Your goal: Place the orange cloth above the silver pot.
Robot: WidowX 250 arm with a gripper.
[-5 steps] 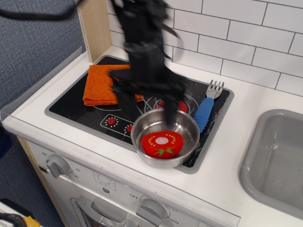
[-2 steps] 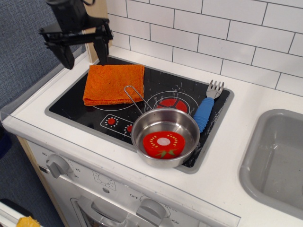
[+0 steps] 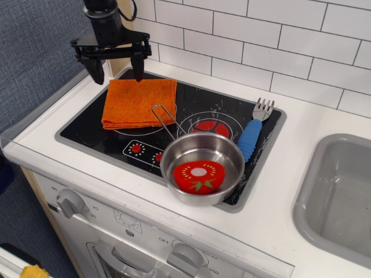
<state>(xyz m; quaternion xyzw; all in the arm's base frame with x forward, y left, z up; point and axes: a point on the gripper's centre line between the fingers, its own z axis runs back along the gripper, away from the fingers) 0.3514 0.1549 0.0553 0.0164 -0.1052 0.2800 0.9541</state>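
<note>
The black robot gripper [image 3: 115,68] has been moving to the right and a little lower than it was a moment ago, and now it is hanging just above the far edge of the folded square of bright orange fuzzy cloth [image 3: 139,102]. Its two fingers are spreading wide apart and pointing down, and they are holding nothing. The orange cloth is lying flat on the far left part of the black glass stove top [image 3: 93,130], right where it was before. The small round shiny silver pot [image 3: 202,168] is sitting on the front of the stove, to the right of the cloth, with its thin wire handle [image 3: 165,120] reaching back toward the cloth's corner. A red toy tomato slice [image 3: 199,176] is lying inside the pot. A fork with a blue handle [image 3: 253,132] is resting to the right of the pot. So the job is only starting: the cloth is not yet picked up. The gripper is probably getting ready to come down and pinch it, and then it would need carrying to the spot behind the pot.
</note>
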